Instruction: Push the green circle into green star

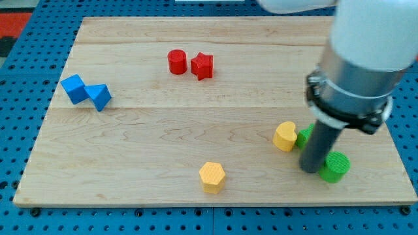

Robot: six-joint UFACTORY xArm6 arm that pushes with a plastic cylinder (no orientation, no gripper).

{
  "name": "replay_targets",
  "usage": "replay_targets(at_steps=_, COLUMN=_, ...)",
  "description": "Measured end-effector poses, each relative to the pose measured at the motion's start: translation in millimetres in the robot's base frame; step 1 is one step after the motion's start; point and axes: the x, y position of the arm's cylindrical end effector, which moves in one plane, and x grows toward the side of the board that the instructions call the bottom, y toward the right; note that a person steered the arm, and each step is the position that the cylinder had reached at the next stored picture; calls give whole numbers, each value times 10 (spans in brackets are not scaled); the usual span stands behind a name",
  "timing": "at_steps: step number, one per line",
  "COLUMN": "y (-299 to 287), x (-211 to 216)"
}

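one view, high, angled down, board (163, 130)

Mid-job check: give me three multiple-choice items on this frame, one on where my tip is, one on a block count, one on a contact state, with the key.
1. Where is my tip?
A. By the blue blocks
B. Just left of the green circle
C. At the board's top edge

2. How many yellow blocks lie on the board?
A. One
B. Two
C. Three

3. How do the red cylinder and red star sit?
A. Side by side, about touching
B. Stacked
C. At opposite ends of the board

Key: B, the rod ends beside the green circle; B, one yellow block near the green star, a yellow hexagon lower; A, they adjoin near the top.
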Motion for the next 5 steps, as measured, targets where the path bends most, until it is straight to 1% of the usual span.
replay_targets(at_steps=1, y=-87, x=28)
replay_targets(at_steps=2, y=-23, x=507)
replay_targets(at_steps=3, y=693, x=584)
replay_targets(at_steps=4, y=884, x=459)
replay_targets(at_steps=5, y=483, x=334)
